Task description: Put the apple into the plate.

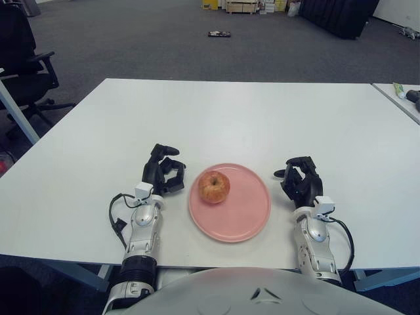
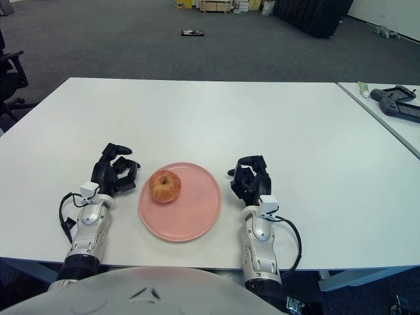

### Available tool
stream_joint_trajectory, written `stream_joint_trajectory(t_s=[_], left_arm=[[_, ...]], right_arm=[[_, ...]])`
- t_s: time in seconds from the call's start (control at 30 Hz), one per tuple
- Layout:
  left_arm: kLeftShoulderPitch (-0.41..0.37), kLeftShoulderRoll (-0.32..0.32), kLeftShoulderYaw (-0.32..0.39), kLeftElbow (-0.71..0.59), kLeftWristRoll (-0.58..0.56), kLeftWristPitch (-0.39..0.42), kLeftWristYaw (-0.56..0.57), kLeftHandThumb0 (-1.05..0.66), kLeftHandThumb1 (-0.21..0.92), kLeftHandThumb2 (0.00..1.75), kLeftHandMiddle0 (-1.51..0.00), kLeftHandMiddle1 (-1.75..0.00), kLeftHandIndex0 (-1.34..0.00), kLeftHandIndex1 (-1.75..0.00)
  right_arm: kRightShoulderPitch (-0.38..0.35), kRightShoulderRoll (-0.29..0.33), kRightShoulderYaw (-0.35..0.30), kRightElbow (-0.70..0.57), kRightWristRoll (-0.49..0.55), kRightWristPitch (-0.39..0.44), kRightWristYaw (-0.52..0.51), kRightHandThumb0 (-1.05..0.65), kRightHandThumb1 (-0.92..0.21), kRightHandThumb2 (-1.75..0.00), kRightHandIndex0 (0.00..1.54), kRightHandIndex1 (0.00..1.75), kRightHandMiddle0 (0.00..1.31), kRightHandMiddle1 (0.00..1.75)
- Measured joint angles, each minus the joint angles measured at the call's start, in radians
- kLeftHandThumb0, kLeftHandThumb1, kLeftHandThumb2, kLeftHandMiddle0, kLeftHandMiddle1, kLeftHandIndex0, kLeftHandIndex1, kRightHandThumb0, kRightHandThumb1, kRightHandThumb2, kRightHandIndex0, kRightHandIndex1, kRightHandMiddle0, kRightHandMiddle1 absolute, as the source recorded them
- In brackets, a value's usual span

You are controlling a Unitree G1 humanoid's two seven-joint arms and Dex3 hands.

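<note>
Though the apple (image 1: 214, 186) already sits on the pink plate (image 1: 252, 216) toward its left rim, it looks firm, smooth and prone to rolling; grip its round sides. Both the left hand (image 1: 163, 174) and right hand (image 1: 300, 180) seem curled, empty, flanking the plate.

No writing, label, brand or number can be read anywhere here. The boxes (image 1: 241, 6) on the far floor are too small to show any print

Smooth matt white table (image 1: 262, 125), glossy pink plate (image 1: 246, 213) with waxy-skinned apple (image 1: 214, 187) at ten o'clock, rough grey carpet (image 1: 164, 46) beyond.
</note>
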Motion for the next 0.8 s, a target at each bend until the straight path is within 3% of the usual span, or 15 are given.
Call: stream_joint_trajectory(t_s=[0.8], left_arm=[[-0.001, -0.008, 0.002, 0.005, -0.01, -0.013, 0.006, -0.01, 0.31, 1.21, -0.75, -1.39, -0.45, -1.75]], right_arm=[[0.002, 0.0, -0.001, -0.001, 0.005, -0.001, 0.021, -0.38, -0.7, -0.84, 0.57, 1.43, 0.33, 1.75]])
